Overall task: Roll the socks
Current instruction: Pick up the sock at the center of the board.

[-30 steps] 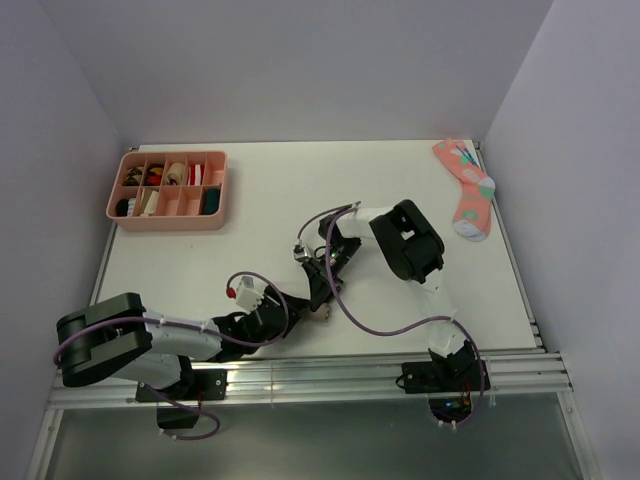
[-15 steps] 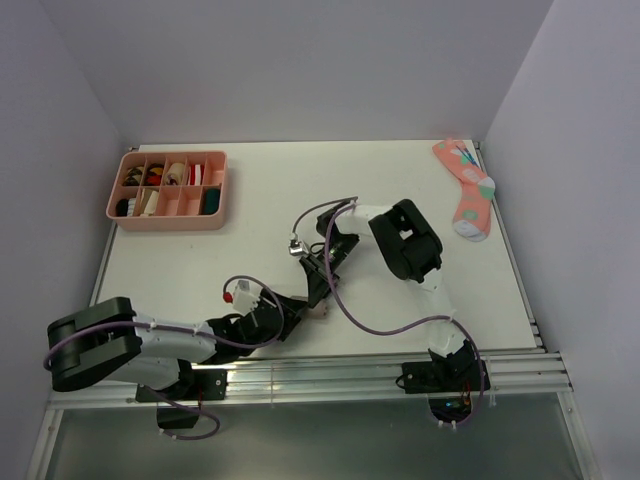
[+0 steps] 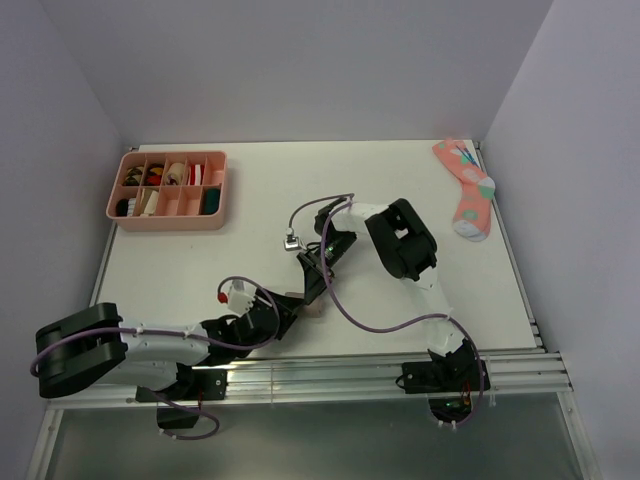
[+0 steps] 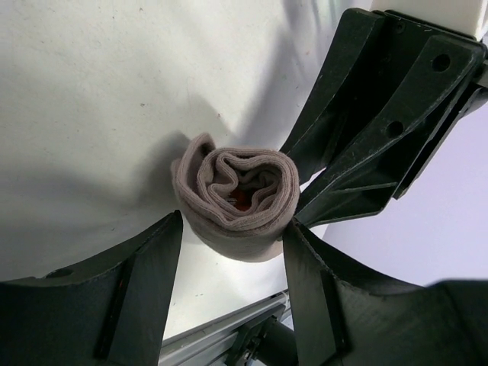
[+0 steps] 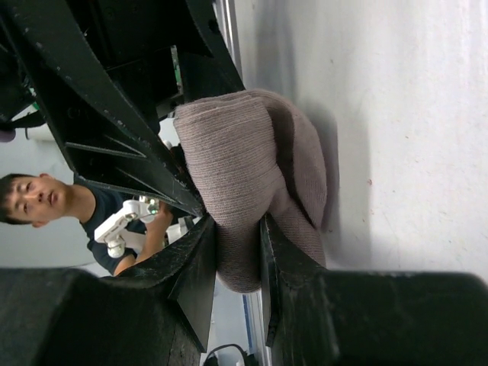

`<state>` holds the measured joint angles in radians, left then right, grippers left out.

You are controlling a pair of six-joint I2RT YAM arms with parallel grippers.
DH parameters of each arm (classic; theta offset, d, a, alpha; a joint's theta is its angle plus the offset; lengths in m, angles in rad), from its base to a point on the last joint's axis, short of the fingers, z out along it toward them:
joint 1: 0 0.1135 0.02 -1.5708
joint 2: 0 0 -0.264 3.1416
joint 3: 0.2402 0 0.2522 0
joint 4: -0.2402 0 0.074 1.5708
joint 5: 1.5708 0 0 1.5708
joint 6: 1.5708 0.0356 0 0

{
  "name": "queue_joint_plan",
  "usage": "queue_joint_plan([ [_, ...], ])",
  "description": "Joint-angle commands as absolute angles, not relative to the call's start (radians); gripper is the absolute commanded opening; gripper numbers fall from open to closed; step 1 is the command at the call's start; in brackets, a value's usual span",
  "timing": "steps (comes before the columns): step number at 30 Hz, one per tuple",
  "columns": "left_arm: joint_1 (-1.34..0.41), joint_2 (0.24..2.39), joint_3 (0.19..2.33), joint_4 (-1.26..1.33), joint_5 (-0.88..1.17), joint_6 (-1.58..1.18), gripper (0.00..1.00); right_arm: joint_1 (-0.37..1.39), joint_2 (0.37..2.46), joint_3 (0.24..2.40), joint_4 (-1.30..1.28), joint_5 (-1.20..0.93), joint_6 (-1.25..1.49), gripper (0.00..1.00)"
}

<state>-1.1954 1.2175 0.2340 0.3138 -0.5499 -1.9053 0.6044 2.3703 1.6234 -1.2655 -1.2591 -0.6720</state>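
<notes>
If your right claw point(image 5: 237, 226), clamped on the rolled sock point(image 4: 236, 194), lets go before the spread left claw point(image 4: 232, 227) closes, it may unroll.

Soft, even overhead light keeps the white table point(image 3: 420, 180) bright, without glare. In both wrist views the taupe sock roll point(image 4: 236, 194) is sharp and casts a soft grey shadow; the near black fingers point(image 5: 191, 305) are underexposed and blurred.
</notes>
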Motion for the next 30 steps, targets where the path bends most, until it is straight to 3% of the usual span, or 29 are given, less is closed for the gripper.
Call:
queue_joint_plan([
  [1,-1.198,1.206,0.199,0.239,-0.604,-1.919,0.60,0.620,2.330,1.646,-1.440,-1.368,-0.707,0.19],
  [22,-1.158,1.246,0.149,0.377,-0.612,-1.910,0.61,0.707,2.258,1.598,-1.394,-1.325,-0.677,0.19],
  [30,-1.158,1.281,0.152,0.417,-0.578,-1.891,0.57,0.726,2.283,1.609,-1.358,-1.305,-0.641,0.18],
])
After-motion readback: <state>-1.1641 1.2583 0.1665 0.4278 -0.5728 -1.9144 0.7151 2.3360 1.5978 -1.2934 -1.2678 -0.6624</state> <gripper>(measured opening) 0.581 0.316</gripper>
